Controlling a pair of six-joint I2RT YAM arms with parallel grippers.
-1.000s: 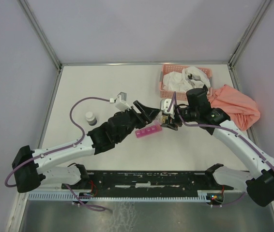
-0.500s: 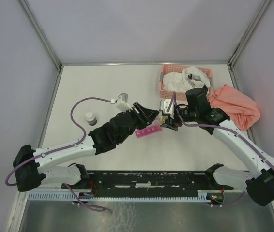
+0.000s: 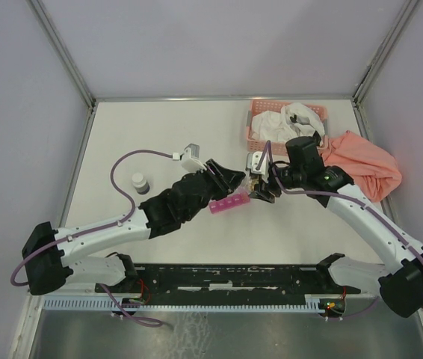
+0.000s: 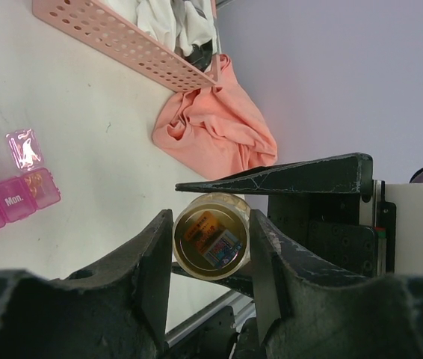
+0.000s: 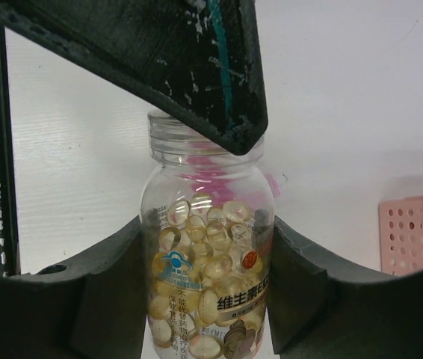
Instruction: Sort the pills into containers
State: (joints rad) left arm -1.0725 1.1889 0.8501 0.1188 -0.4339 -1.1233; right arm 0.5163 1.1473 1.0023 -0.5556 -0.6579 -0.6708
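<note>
My right gripper (image 5: 206, 224) is shut on a clear bottle (image 5: 208, 254) full of yellow pills (image 5: 211, 232), holding its body from both sides. My left gripper (image 4: 211, 215) meets the bottle (image 4: 211, 243) end-on, and its fingers lie against both sides of the mouth end. One left finger (image 5: 196, 67) crosses in front of the neck. Both grippers meet above the table, just above the magenta strip of containers (image 3: 229, 203). In the left wrist view the containers (image 4: 2, 208) sit at the left edge with one lid (image 4: 25, 148) flipped open and something yellowish in that compartment.
A salmon lattice basket (image 3: 250, 129) with white cloth stands at the back right. An orange cloth (image 3: 365, 170) is heaped beside it. A small white-capped bottle (image 3: 140, 182) stands to the left of the left arm.
The left fingers have closed in onto the mouth end of the bottle. The right gripper and the bottle have stayed in place.
</note>
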